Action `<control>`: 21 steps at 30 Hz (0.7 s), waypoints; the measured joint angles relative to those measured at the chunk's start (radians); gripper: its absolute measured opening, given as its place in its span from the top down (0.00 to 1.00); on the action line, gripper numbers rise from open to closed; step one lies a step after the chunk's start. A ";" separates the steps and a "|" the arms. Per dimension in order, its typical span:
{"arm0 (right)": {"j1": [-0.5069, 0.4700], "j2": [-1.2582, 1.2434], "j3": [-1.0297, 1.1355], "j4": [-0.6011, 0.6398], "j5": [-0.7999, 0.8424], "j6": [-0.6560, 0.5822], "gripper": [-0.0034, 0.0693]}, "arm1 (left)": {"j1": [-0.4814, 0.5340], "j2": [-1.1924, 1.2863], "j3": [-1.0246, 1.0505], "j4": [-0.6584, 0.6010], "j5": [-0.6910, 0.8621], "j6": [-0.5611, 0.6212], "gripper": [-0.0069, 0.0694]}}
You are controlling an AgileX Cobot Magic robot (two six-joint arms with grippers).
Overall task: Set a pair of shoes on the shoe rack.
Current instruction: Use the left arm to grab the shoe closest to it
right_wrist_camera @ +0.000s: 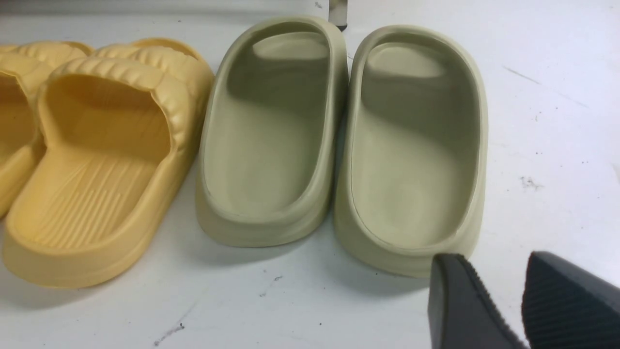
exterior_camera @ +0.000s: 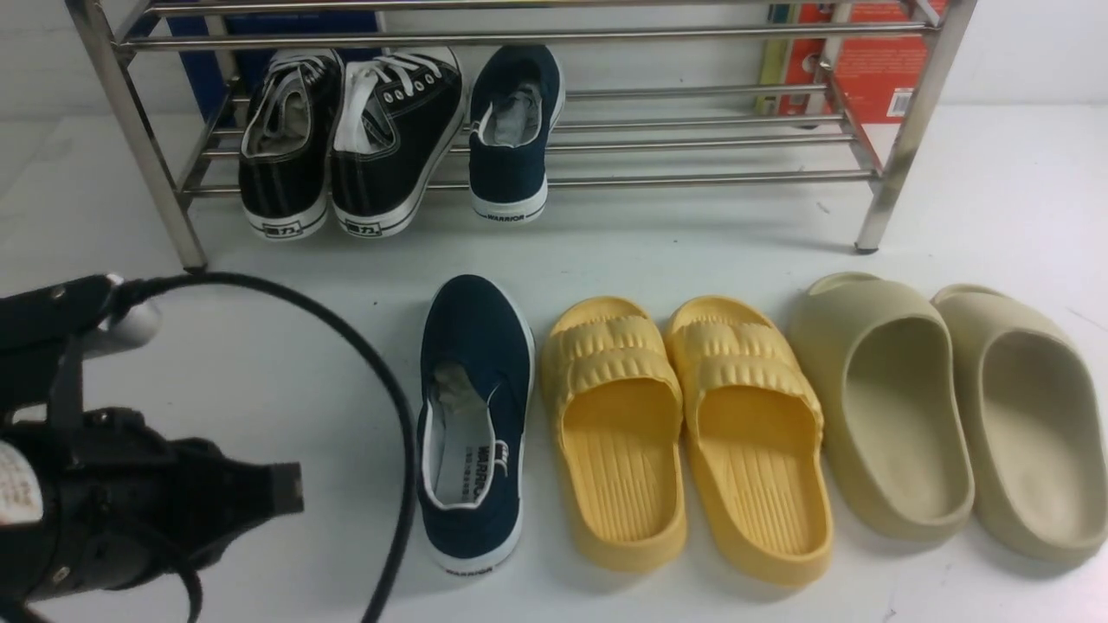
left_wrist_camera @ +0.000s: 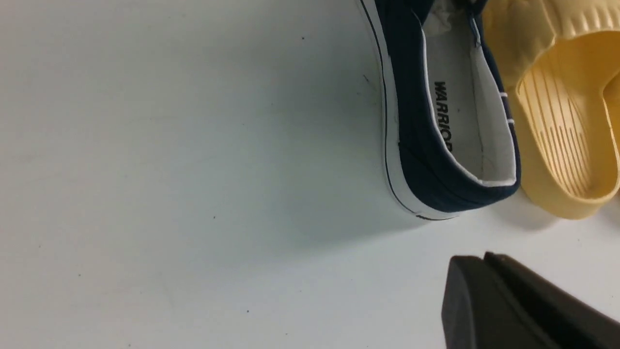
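At the near left, the left arm (exterior_camera: pixel 104 510) hangs low over the white surface (exterior_camera: pixel 286 363). The left jaws are pressed together and hold nothing, a little short of the heel of the navy slip-on (exterior_camera: pixel 474 424), which lies on the surface to their right. In the right wrist view the right jaws stand spread and empty by the heel of the olive slides (right_wrist_camera: pixel 271 145). Between these slides and the navy slip-on stand the yellow ribbed slippers (exterior_camera: pixel 619 433). One of them is just beside the shoe, and I cannot tell if they touch. Farther away, on the lower bars of the steel shoe rack (exterior_camera: pixel 692 180), the mate (exterior_camera: pixel 512 130) lies with its heel toward the near side, just right of the black lace-up sneakers (exterior_camera: pixel 346 138).

I judge that half of the task is done and the second shoe is to be fetched. The next move calls for spreading the left jaws, taking the heel wall without catching the slipper, and setting the shoe right of the mate.

The shoe is dark blue canvas with a white sole, white lining and "WARRIOR" on the insole and heel. Its thin collar looks soft and may fold under a grip.
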 joint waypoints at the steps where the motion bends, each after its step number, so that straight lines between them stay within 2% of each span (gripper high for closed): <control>1: 0.000 0.000 0.000 0.000 0.000 0.000 0.62 | 0.000 0.026 -0.024 -0.013 0.018 0.016 0.87; 5: 0.000 0.000 0.000 0.000 0.000 0.000 0.62 | -0.007 0.138 -0.134 -0.109 0.099 0.106 0.93; 8: 0.000 0.000 0.000 0.000 0.000 0.000 0.62 | -0.072 0.236 -0.179 -0.142 0.129 0.149 0.93; 11: 0.000 0.000 0.000 0.000 0.000 0.000 0.62 | -0.187 0.322 -0.218 -0.141 0.118 0.112 0.93; 15: 0.000 0.000 0.000 0.000 0.000 0.000 0.62 | -0.279 0.408 -0.277 -0.100 0.113 0.046 0.92; 20: 0.000 0.000 0.000 0.000 0.000 0.000 0.62 | -0.300 0.499 -0.348 -0.057 0.111 0.021 0.79; 21: 0.000 0.000 0.000 0.000 0.000 0.000 0.62 | -0.300 0.521 -0.365 -0.043 0.111 0.005 0.71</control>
